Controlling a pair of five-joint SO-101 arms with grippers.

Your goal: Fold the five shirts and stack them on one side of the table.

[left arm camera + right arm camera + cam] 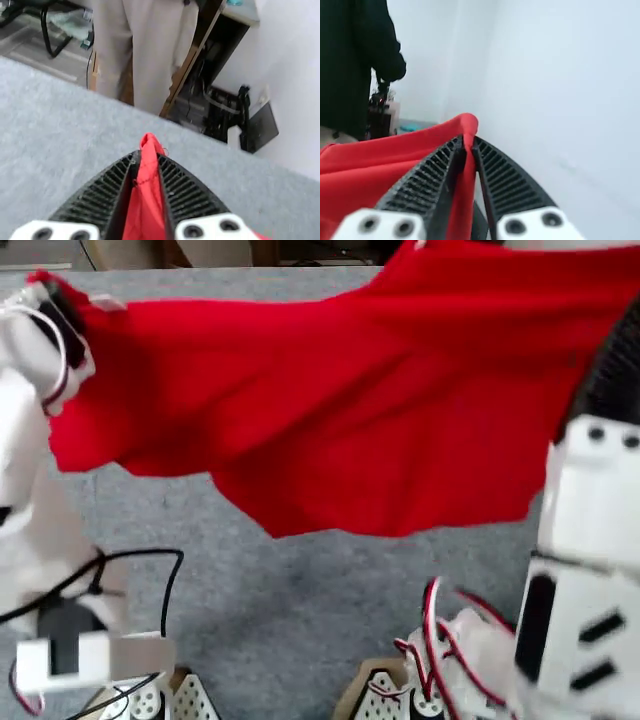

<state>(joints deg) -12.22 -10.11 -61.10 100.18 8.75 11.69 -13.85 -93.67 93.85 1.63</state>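
We held the shirt [350,390] in the air over the far half of the table [300,610], stretched from left to right between our two arms. Its upper edge ran fairly taut between the two pinches, while the lower edge drooped in a loose belly toward the middle and appeared to hang clear of the grey surface. We judged this hold was meant to spread the cloth open before we laid it down for folding.

The left gripper [145,157] was clamped on a small tuft of red cloth at the left corner. The right gripper [469,140] was closed on an edge at the far right, with the cloth falling away leftward from it.

Bare table lay under the shirt and nearer to us, and it looked to give room enough to lower the shirt flat. Black cables [150,565] curled by the near left base and red and white wires [435,625] by the near right one, so the hem would need to land short of both.
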